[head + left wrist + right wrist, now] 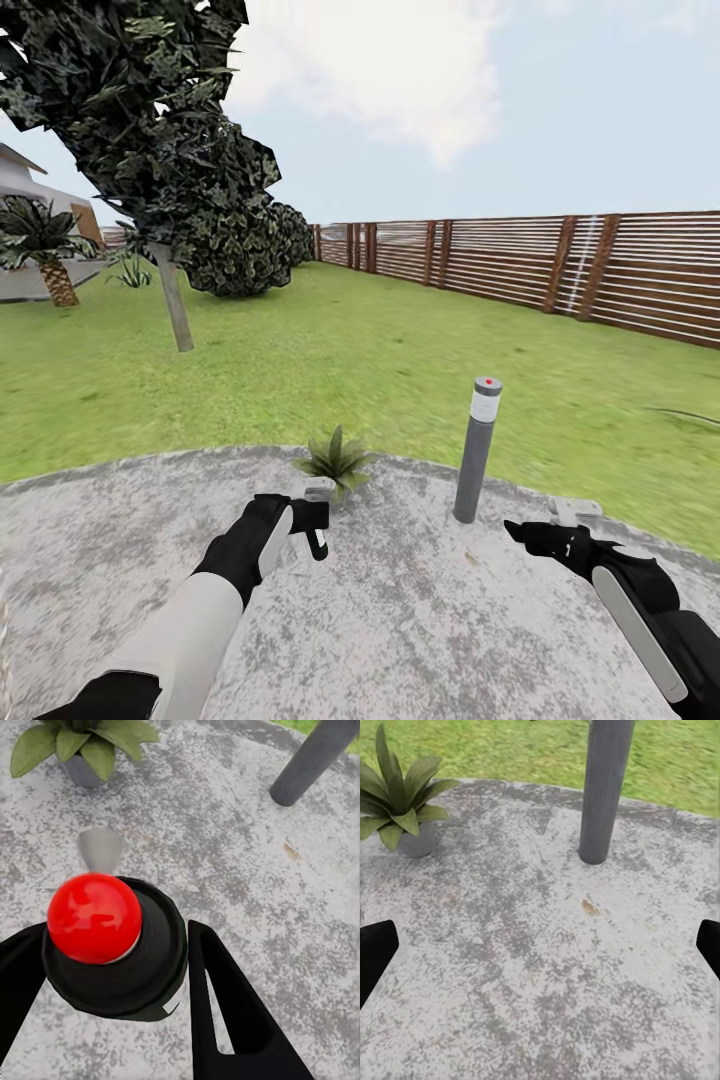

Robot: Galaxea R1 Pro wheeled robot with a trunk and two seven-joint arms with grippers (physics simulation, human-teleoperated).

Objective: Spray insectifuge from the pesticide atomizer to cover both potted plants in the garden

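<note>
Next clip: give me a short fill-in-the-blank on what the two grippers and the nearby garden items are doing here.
1. The pesticide atomizer is held in the ____ gripper.
2. In the left wrist view, the atomizer's round cap is coloured ____.
3. The right gripper hangs over the paved patio with its fingers ____ and nothing between them.
4. On the patio, the potted plant stands to the left of the grey bollard ____.

Missing words: left; red; open; lamp
</note>
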